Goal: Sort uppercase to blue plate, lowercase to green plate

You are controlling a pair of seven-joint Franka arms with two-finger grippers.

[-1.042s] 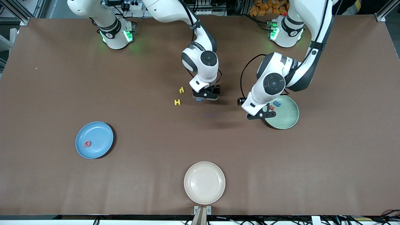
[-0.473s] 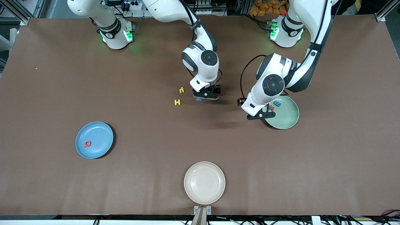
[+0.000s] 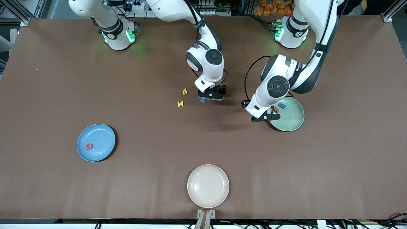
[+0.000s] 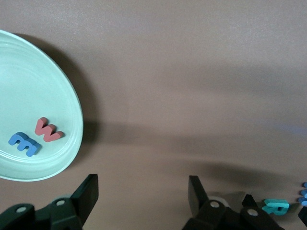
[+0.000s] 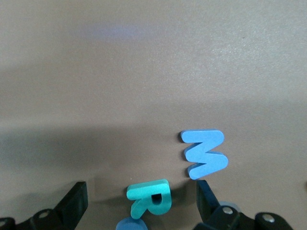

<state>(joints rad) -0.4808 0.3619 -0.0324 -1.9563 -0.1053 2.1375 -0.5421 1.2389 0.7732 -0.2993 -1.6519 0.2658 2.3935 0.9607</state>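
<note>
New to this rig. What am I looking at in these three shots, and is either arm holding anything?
Two robot arms stand at a brown table, each ending in a two-finger gripper. The wide shot looks down from across the table, facing the arms; the other two come from cameras on the wrists.

The right gripper hangs low over the table, jaws open and empty; its wrist camera shows a teal R between them and a blue M beside it. The left gripper waits at the rim of the green plate, jaws apart, holding nothing.

In the green plate lie a red w and a blue E. The blue plate holds a red Q. A cream plate sits nearest the front camera. A yellow H and a smaller yellow letter lie near the right gripper.
</note>
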